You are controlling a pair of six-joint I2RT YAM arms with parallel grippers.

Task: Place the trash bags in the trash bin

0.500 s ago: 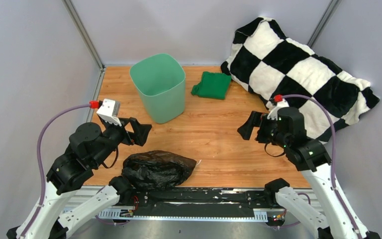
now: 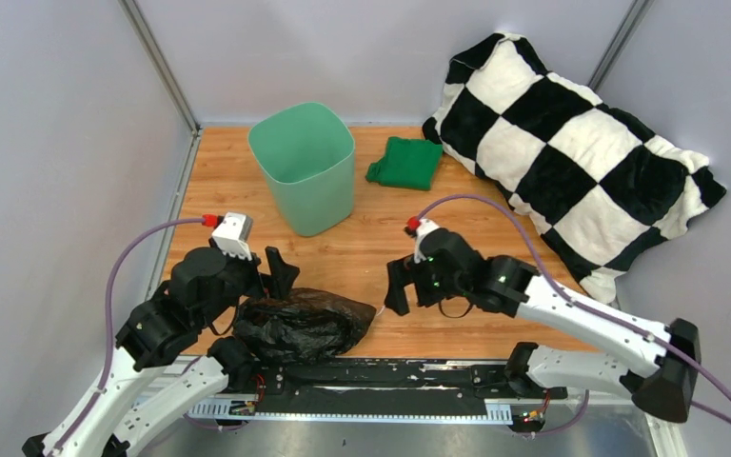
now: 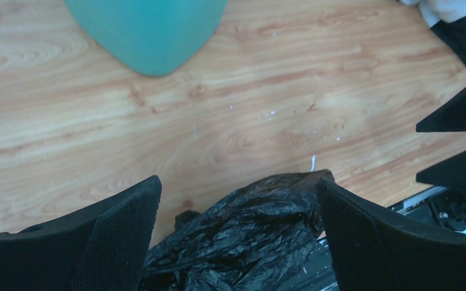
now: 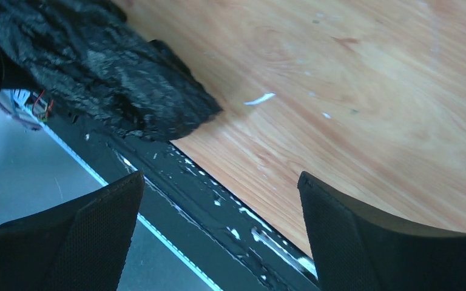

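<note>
Top external: we log left end effector, right end effector spread near trash bags; slick film could slip.

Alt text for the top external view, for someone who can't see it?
A crumpled black trash bag lies near the front of the table, the open left gripper at its left end, the open right gripper near its right. The mint-green trash bin stands upright farther back, beside a folded green cloth and a checkered pillow.
</note>
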